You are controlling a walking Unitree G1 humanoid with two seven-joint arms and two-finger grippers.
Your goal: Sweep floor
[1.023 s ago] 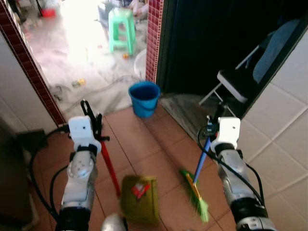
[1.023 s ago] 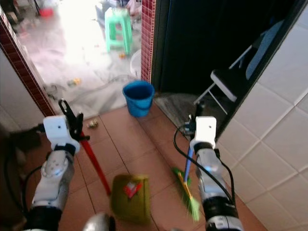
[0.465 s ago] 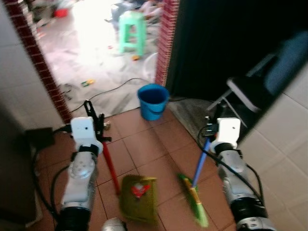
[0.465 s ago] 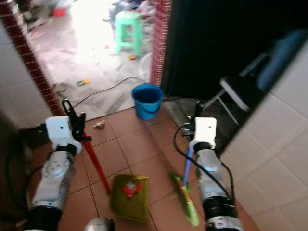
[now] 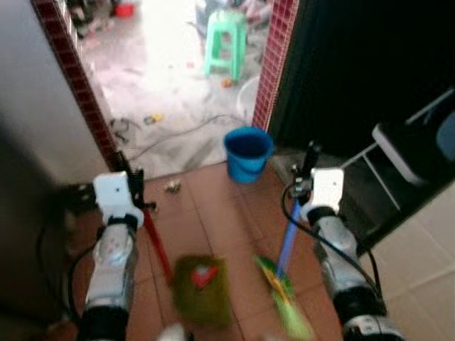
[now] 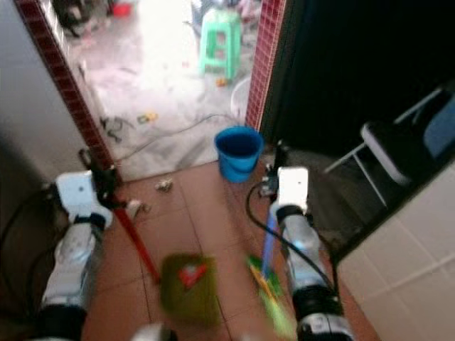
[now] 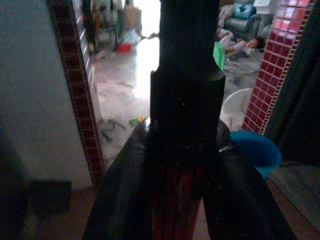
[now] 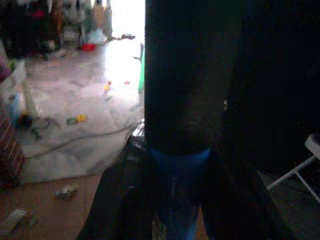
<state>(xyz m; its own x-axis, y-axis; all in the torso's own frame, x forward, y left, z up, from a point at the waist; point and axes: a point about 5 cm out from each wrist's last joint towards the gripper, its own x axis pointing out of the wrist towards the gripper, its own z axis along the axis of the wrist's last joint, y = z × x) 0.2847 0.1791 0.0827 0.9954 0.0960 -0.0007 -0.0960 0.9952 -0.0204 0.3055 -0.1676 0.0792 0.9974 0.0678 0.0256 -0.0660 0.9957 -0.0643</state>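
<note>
Dustpan (image 5: 202,290) stands on the tiles low before me, its red handle (image 5: 155,238) clamped in my left gripper (image 5: 134,186). My right gripper (image 5: 307,162) is closed around the blue stick of the broom (image 5: 283,278). I fear the bristles may knock the blue bucket (image 5: 248,152), because everything is blurred.

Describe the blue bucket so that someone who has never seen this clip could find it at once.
Start at the red brick pillar that divides the bright room from the dark opening. At its foot, where the terracotta floor tiles meet the pale floor, stands the blue bucket, upright and open-topped. It is the only round blue thing on the floor; the green stool stands farther back in the bright room.
</note>
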